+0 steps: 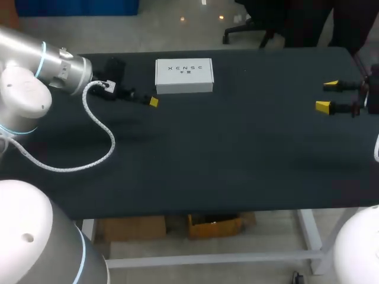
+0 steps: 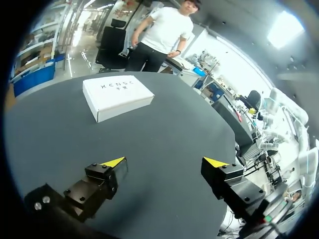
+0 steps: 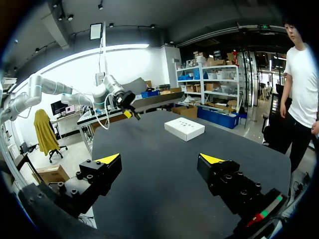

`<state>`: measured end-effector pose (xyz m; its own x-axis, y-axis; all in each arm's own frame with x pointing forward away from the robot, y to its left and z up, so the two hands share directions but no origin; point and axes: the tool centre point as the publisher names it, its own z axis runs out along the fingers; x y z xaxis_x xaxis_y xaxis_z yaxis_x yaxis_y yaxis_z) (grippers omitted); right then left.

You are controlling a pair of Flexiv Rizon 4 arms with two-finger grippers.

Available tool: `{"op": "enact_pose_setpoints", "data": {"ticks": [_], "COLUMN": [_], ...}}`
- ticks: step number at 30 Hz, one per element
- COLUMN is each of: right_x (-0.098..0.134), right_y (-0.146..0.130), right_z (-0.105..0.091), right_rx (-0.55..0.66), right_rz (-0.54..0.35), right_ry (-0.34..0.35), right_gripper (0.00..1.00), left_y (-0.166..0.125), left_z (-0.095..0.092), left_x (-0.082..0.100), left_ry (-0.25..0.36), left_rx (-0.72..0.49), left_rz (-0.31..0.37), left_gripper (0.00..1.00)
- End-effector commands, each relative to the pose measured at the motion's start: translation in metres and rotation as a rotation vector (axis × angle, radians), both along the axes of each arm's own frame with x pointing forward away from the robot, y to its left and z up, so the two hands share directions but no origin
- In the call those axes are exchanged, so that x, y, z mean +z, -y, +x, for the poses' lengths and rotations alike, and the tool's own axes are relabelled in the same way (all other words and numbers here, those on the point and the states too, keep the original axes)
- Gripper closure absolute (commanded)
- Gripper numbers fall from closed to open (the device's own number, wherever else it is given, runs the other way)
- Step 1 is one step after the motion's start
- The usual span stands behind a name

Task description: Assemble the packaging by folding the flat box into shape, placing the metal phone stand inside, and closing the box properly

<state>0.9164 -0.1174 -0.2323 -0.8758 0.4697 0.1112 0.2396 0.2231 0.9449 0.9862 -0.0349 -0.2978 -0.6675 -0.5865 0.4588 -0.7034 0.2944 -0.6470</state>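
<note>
A white box (image 1: 183, 75), flat-lidded with dark print on top, lies closed on the far left part of a black table (image 1: 237, 154), its long side running across the head view. The left arm (image 1: 35, 65) enters from the left side, a white coiled cable (image 1: 100, 127) looping from its wrist down over the tabletop, and the left gripper (image 1: 151, 100) hangs just beside the box's near left corner without touching it; only one of its yellow tips shows from overhead. In the left wrist view the left gripper (image 2: 164, 162) has its two fingers spread wide with nothing between them but bare table, and the box (image 2: 117, 95) sits ahead of it and off toward one finger's side, apart from both tips. The right gripper (image 1: 327, 96) is at the table's right edge, well apart from the box, its two yellow tips pointing in toward the middle and standing clearly separated. The right wrist view confirms it: the right gripper (image 3: 160, 158) is opened wide over dark tabletop and holds nothing, while the box (image 3: 184, 128) lies far ahead across the table and the left gripper (image 3: 127, 112) hangs near it at the end of its silver arm
</note>
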Motion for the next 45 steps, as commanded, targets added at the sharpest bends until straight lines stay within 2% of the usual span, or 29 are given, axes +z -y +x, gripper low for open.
{"op": "enact_pose_setpoints", "data": {"ticks": [1,13,14,15,17,18,19,20,24,28,35,45], "right_x": [0.000,0.000,0.000,0.000,0.000,0.000,0.000,0.000,0.000,0.000,0.000,0.000], "right_y": [0.001,0.001,0.001,0.001,0.001,0.001,0.001,0.001,0.001,0.001,0.001,0.001], "right_z": [0.000,0.000,0.000,0.000,0.000,0.000,0.000,0.000,0.000,0.000,0.000,0.000], "right_rx": [0.003,0.003,0.003,0.003,0.003,0.003,0.003,0.003,0.003,0.003,0.003,0.003], "right_rz": [0.004,0.004,0.004,0.004,0.004,0.004,0.004,0.004,0.004,0.004,0.004,0.004], "right_ry": [0.003,0.003,0.003,0.003,0.003,0.003,0.003,0.003,0.003,0.003,0.003,0.003], "right_gripper": [0.00,0.00,0.00,0.00,0.00,0.00,0.00,0.00,0.00,0.00,0.00,0.00], "left_y": [0.003,0.003,0.003,0.001,-0.002,-0.003,-0.004,-0.004,-0.004,-0.004,-0.008,-0.010], "left_z": [-0.014,-0.014,-0.016,-0.018,-0.020,-0.021,-0.020,-0.021,-0.025,-0.029,-0.027,-0.017], "left_x": [0.007,0.007,0.006,0.007,0.008,0.009,0.010,0.010,0.018,0.027,0.037,0.049], "left_ry": [0.015,0.015,0.079,0.115,0.231,0.247,0.301,0.303,0.383,0.436,0.443,0.435], "left_rx": [0.028,0.028,0.030,0.039,0.069,0.083,0.103,0.105,0.122,0.145,0.186,0.174], "left_rz": [0.052,0.052,0.079,0.056,0.073,0.045,0.076,0.048,0.060,0.062,0.048,0.100], "left_gripper": [0.00,0.00,0.00,0.00,0.00,0.00,0.00,0.00,0.00,0.00,0.00,0.00]}}
